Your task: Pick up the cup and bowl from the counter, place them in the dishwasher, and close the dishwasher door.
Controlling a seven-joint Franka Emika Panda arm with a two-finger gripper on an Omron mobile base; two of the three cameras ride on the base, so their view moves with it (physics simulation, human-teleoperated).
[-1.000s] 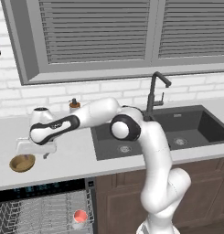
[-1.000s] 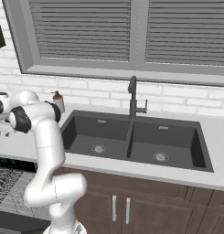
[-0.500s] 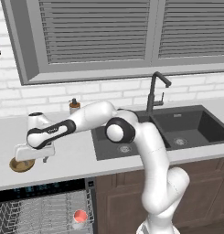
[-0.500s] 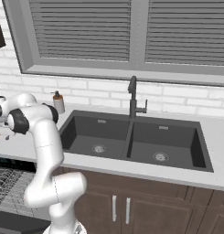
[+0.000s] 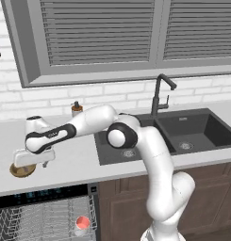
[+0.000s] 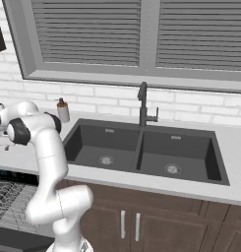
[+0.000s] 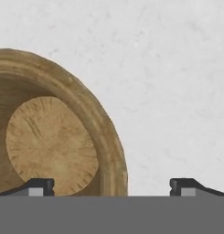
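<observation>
You'll find the bowl [image 5: 21,170] on the table [image 5: 74,157] near its front edge, left of the sink [image 5: 159,134], with the cup [image 5: 82,223] in the dishwasher [image 5: 46,214] rack below.

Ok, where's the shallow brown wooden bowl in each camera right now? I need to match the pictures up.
Left base view: the shallow brown wooden bowl sits far left on the light grey counter, directly under the hand.
Right base view: I can't make the bowl out; the arm reaches off the left edge there.
Hand view: the bowl is at left, its rim between the open fingers.
Shared landmark: the counter.
</observation>
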